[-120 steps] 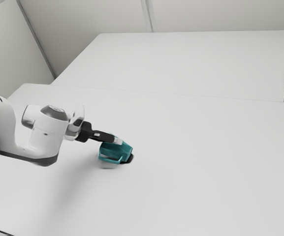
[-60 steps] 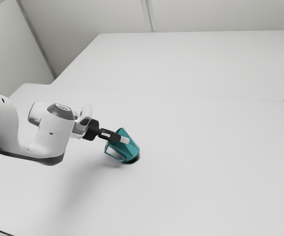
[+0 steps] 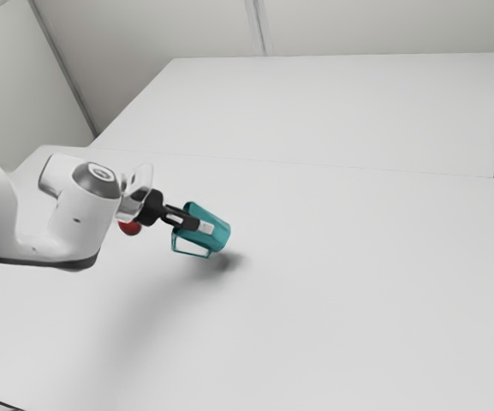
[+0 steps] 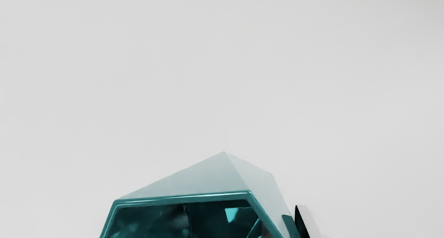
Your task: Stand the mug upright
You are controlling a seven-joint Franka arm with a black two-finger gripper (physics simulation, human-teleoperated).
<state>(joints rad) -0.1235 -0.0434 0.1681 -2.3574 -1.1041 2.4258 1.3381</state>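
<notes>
Gripping teal mug point(image 3: 218, 229) with gripper point(image 3: 205, 228), seemingly holding above table point(image 3: 341, 291), but leaning, not standing upright. Probably needing straightening, careful lowering, then releasing.

We see bright, even light across the pale bench point(image 3: 358, 282) in the exterior view, while the wall point(image 3: 383, 26) at the top of the frame looks a duller grey. Below the mug point(image 3: 220, 234) lies a soft-edged shadow, darkest near it and thinning toward the lower left, so we take the light to come from above. In the wrist view we find the mug's outer sides washed out, a bright glint along its rim point(image 4: 184, 197), and a dark interior with one vivid cyan patch.
</notes>
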